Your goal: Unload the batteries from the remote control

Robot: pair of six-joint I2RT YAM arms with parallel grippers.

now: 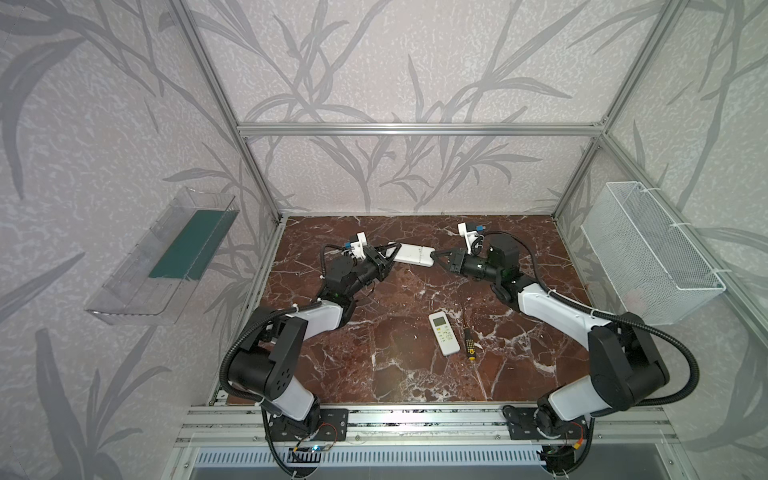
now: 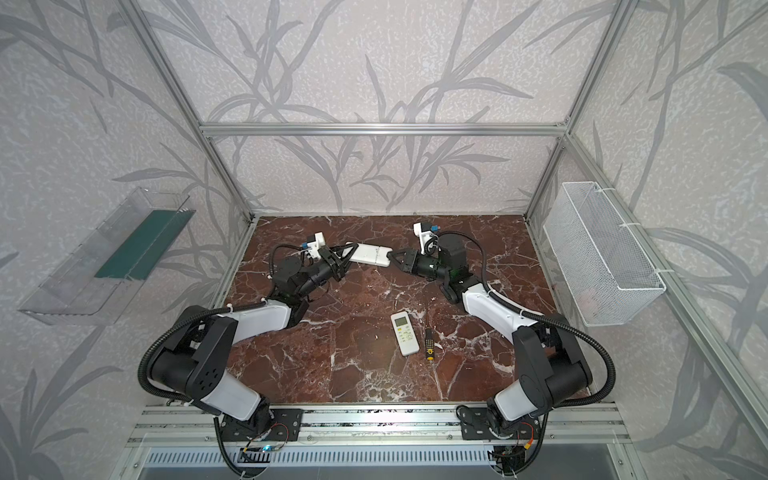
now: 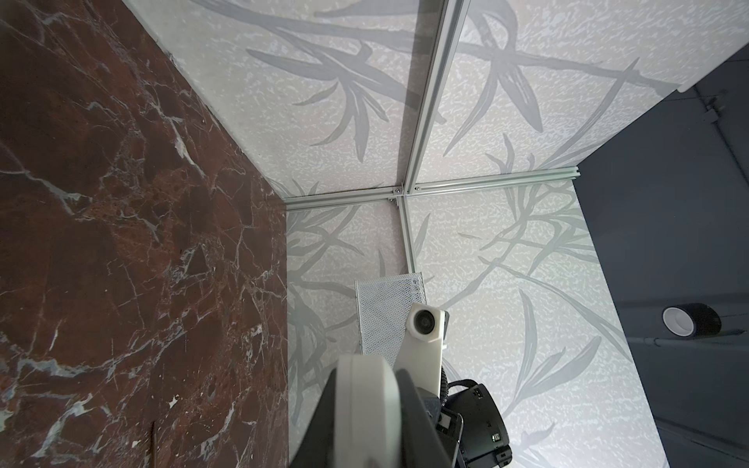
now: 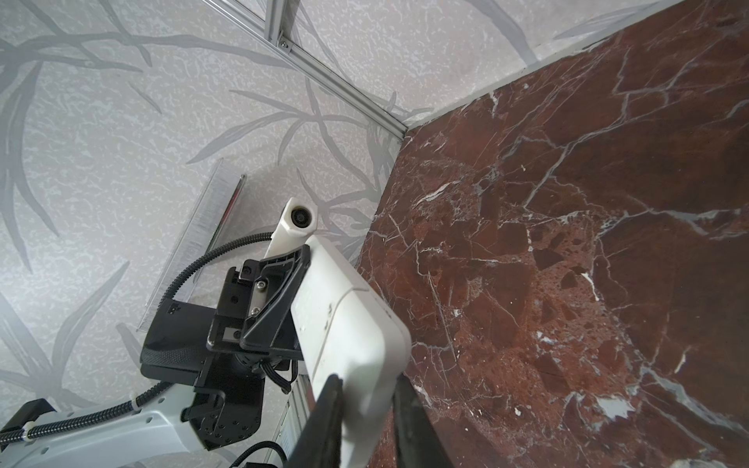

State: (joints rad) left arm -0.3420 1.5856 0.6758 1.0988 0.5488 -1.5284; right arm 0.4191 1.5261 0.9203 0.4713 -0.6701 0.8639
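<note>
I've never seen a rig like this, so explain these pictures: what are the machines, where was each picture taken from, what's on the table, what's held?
Two robot arms with pincer grippers stand at a marble table. Two pictures look down from overhead; two come from cameras on the arms' wrists. The left gripper and right gripper each clamp one end of a white remote. On the table lie a second remote, buttons up, and a screwdriver. No batteries show.

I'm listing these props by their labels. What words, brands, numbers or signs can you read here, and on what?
No text can be read anywhere.
On the remote on the table: screen and button marks, too small to read.
On the held remote: faint raised marks, blurred.
On the screwdriver: handle print, too small to read.
</note>
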